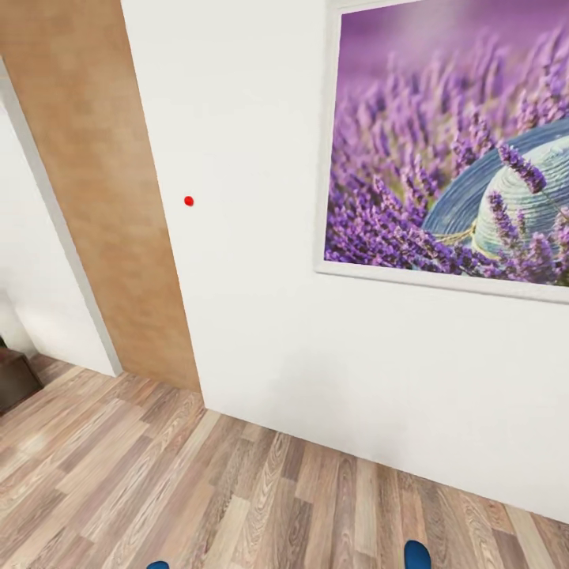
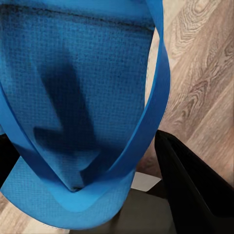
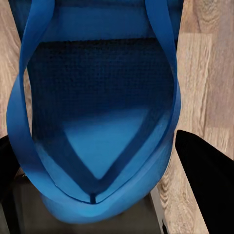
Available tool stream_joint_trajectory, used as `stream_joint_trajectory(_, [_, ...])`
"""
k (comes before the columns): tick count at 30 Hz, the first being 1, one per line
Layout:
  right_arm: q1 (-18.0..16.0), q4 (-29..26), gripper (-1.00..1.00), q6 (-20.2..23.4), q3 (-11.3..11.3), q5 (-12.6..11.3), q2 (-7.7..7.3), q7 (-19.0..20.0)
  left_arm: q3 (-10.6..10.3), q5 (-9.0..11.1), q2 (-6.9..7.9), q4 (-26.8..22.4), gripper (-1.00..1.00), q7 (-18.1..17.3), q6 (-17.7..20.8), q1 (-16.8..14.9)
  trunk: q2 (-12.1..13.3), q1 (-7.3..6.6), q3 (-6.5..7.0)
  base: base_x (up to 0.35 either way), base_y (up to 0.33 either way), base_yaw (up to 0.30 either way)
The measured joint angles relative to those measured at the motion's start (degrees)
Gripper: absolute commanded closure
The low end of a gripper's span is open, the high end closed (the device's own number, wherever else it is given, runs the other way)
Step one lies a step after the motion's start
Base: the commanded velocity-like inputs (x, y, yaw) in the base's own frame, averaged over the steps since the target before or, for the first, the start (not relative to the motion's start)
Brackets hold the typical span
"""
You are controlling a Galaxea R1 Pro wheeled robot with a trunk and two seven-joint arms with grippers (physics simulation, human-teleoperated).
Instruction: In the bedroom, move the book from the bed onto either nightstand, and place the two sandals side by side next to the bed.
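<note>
Blue sandals (image 2: 73,97) (image 3: 97,112) sit one in each pincer, seemingly gripped, long side pointing away from each wrist; both hang over the wood floor (image 1: 237,490), with the bed out of sight

The head camera faces a white wall (image 1: 261,300) closely, angled down to plank floor (image 1: 158,490), which both close-up wrist cameras share.

Both sandals (image 1: 416,555) are cut off by the head view's bottom edge.
</note>
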Motion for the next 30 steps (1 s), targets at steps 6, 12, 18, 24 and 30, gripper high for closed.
stream_joint_trajectory(6, [0.0,0.0,1.0,0.0,0.0,0.0,-0.03,0.0,0.0,0.1,0.09,0.0,1.0,0.0,-0.1,0.0,0.0,0.0,0.0,0.325,0.0,0.289])
stream_joint_trajectory(12, [0.0,0.0,1.0,0.0,0.0,0.0,-0.07,0.0,0.0,0.1,0.09,0.0,1.0,0.0,-0.1,0.0,0.0,0.02,0.0,0.187,0.0,0.29])
stream_joint_trajectory(18, [0.0,0.0,1.0,0.0,0.0,0.0,-0.07,0.0,0.0,0.1,0.09,0.0,1.0,0.0,-0.1,0.0,0.0,0.03,0.0,0.024,0.0,0.29])
stream_joint_trajectory(24, [0.0,0.0,1.0,0.0,0.0,0.0,-0.05,0.0,0.0,0.1,0.04,0.0,1.0,0.0,-0.1,0.0,0.0,0.02,0.0,0.06,0.0,0.29])
stream_joint_trajectory(30, [0.0,0.0,1.0,0.0,0.0,0.0,-0.06,0.0,0.0,0.1,0.08,0.0,1.0,0.0,-0.1,0.0,0.0,0.0,0.0,0.281,0.0,0.29])
